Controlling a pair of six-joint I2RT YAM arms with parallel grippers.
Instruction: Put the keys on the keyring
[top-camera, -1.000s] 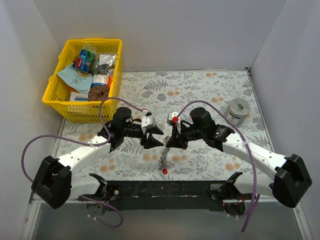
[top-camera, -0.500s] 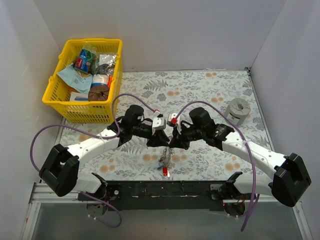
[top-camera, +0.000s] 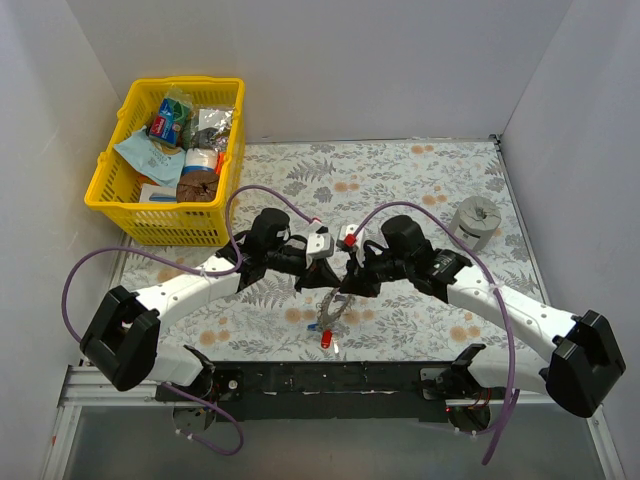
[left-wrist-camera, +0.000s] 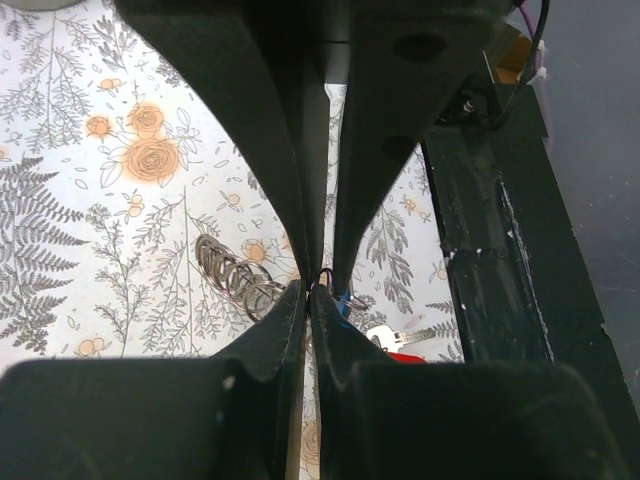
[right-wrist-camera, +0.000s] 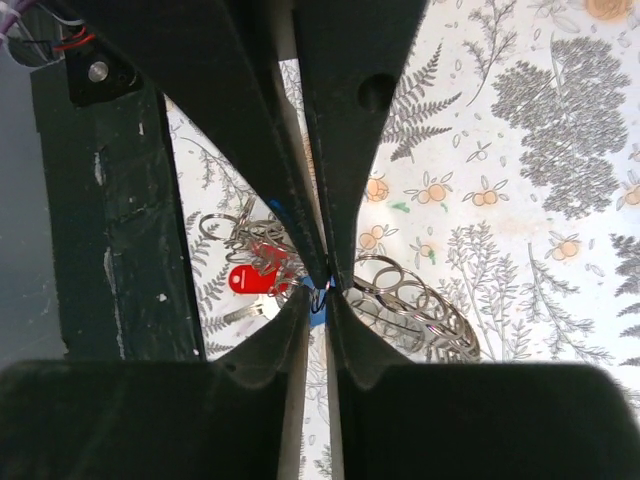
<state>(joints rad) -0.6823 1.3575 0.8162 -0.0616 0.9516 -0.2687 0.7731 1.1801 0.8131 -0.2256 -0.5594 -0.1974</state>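
Your left arm has swung in toward the keyring (top-camera: 334, 307), so both arms now meet over it, likely setting up a two-handed hold. The left gripper (left-wrist-camera: 310, 290) has pressed its fingers together just beside the coils. The right gripper (right-wrist-camera: 322, 288) shows a sliver of gap around a small wire loop, grip unclear. Only the wrist views show the keys (right-wrist-camera: 250, 278) clearly, hanging from the lower end of the keyring.

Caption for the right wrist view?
Right gripper at the keyring, held up with its red-headed key above the floral table.
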